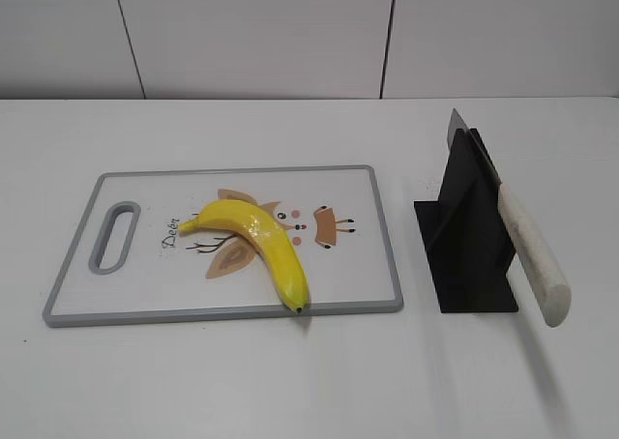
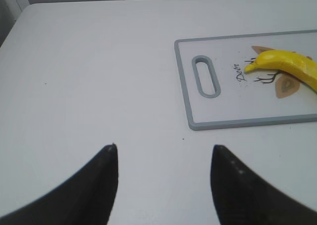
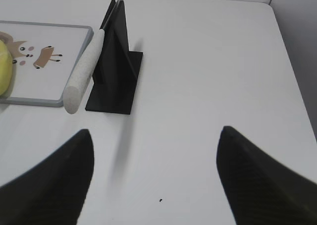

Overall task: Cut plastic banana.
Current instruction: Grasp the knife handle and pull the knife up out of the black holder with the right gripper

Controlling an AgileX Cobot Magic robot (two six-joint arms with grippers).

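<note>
A: Exterior view first?

B: A yellow banana (image 1: 259, 248) lies on the grey-rimmed cutting board (image 1: 382, 221), stem toward ten o'clock, tip at the board's near edge. Off at three o'clock a black stand (image 1: 464, 255) holds a knife (image 1: 530, 250); most of the blade is hidden in the stand, only its top corner and the white handle show. Neither arm appears here.

A: Left wrist view?

B: The left end effector (image 2: 163, 185) hangs over bare table (image 2: 89, 76), its dark fingers (image 2: 101, 185) wide apart, nothing between them. The board sits at two o'clock; the banana is cut off by the right edge.

A: Right wrist view?

B: The right end effector (image 3: 153, 180) is likewise spread and empty. The stand and knife are at eleven o'clock, well apart from it. Only a yellow sliver of the banana shows at the left edge, at nine o'clock.
</note>
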